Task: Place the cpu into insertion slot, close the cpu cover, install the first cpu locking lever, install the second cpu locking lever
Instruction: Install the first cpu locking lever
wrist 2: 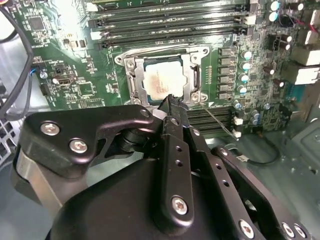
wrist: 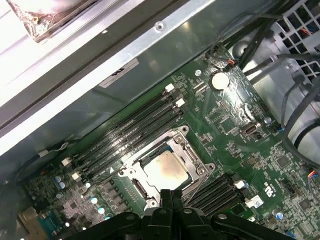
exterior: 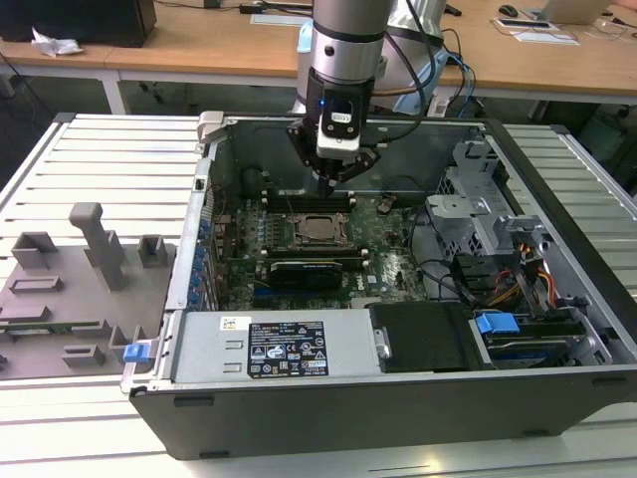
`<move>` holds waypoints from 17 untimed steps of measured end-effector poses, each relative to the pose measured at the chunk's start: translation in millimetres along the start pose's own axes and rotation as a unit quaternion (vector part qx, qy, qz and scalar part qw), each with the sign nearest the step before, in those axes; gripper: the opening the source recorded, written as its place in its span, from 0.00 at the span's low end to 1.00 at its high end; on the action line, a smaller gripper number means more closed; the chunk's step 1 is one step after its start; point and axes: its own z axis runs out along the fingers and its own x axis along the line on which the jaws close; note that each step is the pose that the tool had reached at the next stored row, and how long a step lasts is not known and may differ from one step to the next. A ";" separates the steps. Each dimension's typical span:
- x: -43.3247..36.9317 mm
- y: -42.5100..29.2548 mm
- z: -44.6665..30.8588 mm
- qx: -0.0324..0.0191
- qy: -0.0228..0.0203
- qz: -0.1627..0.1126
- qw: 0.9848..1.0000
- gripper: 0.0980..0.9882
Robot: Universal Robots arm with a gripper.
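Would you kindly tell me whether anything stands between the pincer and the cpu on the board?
Nothing visible does. In the second wrist view the shut pincer hangs right over one edge of the cpu, which lies flat inside the window of the cpu cover. The long memory slots lie off to the sides, not between.

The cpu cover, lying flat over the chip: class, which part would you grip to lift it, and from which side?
Probably its frame edge nearest the tool, pinched from above: the cpu cover lies flat, its window filled by the cpu, so only the thin rim offers purchase.
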 end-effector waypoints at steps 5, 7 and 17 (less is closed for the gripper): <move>0.0 0.0 0.0 0.001 0.000 -0.030 1.000 0.01; 0.0 0.0 0.0 0.001 0.000 -0.045 0.999 0.01; 0.0 0.0 0.0 0.003 -0.001 -0.115 0.993 0.01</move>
